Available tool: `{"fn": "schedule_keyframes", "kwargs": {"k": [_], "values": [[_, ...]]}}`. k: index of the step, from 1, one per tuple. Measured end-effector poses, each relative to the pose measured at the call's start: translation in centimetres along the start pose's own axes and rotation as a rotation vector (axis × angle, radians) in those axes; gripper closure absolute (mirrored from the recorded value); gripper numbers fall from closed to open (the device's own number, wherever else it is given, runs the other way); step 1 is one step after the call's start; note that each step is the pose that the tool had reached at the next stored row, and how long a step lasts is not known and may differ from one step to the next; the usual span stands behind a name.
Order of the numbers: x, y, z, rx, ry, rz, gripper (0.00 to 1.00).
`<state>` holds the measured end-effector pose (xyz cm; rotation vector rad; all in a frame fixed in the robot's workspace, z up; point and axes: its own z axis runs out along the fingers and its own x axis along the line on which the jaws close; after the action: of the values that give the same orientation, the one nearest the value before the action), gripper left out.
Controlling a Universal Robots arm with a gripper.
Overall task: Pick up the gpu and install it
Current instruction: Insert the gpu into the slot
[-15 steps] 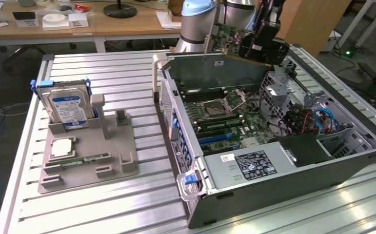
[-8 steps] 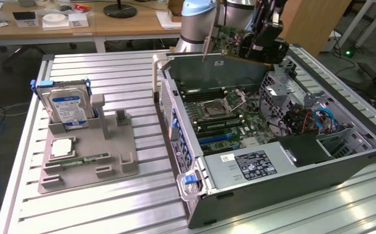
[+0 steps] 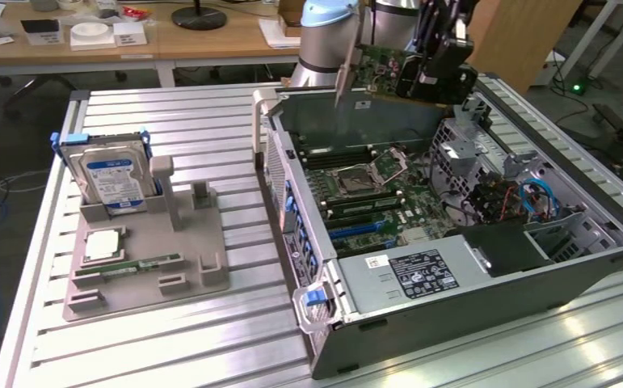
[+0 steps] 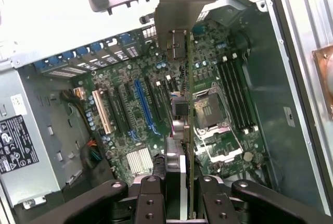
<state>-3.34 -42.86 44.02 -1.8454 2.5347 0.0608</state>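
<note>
While the tool [image 3: 439, 74] is pinching the gpu [image 3: 385, 69] between its fingers, the card is hanging over the far end of the open computer case [image 3: 570, 267].
Its grey bracket [image 3: 345, 77] is pointing downward at the exterior view's left end, and the card is hovering edge-down above the motherboard [image 4: 130, 109]. Over on the exterior view's left, a hard drive [image 3: 117, 178] is standing upright in a grey holder [image 3: 149, 250] on the counter [image 3: 182, 347].

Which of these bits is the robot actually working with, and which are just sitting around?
In the job: gpu, gripped by the gripper, over the open computer case.
Lying about: hard drive, RAM stick and square chip on the grey stand.
</note>
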Motion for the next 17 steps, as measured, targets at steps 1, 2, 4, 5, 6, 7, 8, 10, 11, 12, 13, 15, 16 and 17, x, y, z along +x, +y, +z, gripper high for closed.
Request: {"fn": "schedule_keyframes", "kwargs": {"k": [1, 2, 4, 5, 6, 7, 8, 10, 11, 12, 13, 15, 16, 17], "values": [[0.00, 0.00, 0.00, -0.0003, 0.0004, -0.011, 0.72], [0.01, 0.00, 0.01, -0.0006, 0.0007, -0.023, 0.72], [0.02, 0.01, 0.02, -0.0012, 0.0013, -0.045, 0.72], [0.03, 0.01, 0.03, -0.0014, 0.0016, -0.057, 0.72], [0.05, 0.01, 0.04, -0.0016, 0.0017, -0.067, 0.72], [0.08, 0.02, 0.06, -0.0017, 0.0017, -0.076, 0.72], [0.11, 0.03, 0.07, -0.0017, 0.0019, -0.085, 0.72], [0.15, 0.04, 0.07, -0.0019, 0.0026, -0.104, 0.72], [0.16, 0.04, 0.07, -0.0023, 0.0031, -0.115, 0.72], [0.17, 0.05, 0.07, -0.0025, 0.0036, -0.127, 0.72], [0.19, 0.05, 0.08, -0.0027, 0.0037, -0.138, 0.72], [0.21, 0.06, 0.10, -0.0032, 0.0042, -0.159, 0.72], [0.21, 0.06, 0.10, -0.0034, 0.0045, -0.171, 0.72], [0.22, 0.07, 0.11, -0.0037, 0.0048, -0.183, 0.72]]}}
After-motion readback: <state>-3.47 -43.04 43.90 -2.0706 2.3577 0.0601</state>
